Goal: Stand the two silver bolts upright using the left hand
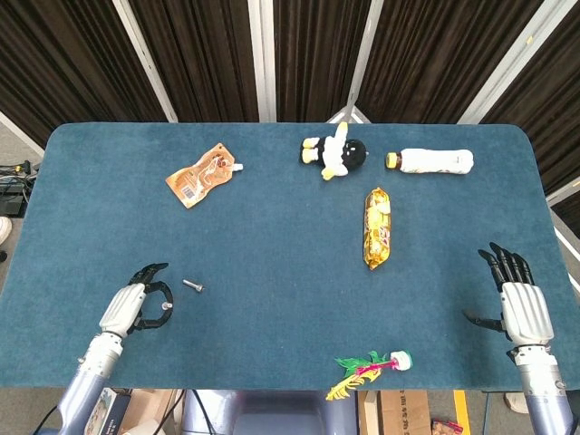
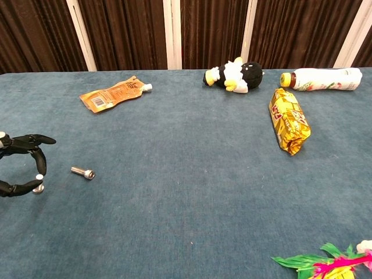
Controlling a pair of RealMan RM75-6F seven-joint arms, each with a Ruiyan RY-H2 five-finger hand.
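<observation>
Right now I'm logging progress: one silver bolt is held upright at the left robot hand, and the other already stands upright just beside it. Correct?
Not quite. The bolt at the left robot hand is held upright, but the other silver bolt lies flat on the blue table, not upright. The chest view shows this most clearly.

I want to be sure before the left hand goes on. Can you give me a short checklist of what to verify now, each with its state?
1. First bolt stands upright on the table: not yet, it is still held between the fingertips in the chest view.
2. Left hand has let go of it: not yet, the fingers are curled closely around it.
3. Second bolt is upright: not ok, it lies on its side.
4. Path to the second bolt is free: ok, bare cloth between it and the hand.
5. Right hand stays out of the way: ok, open at the far side.
</observation>
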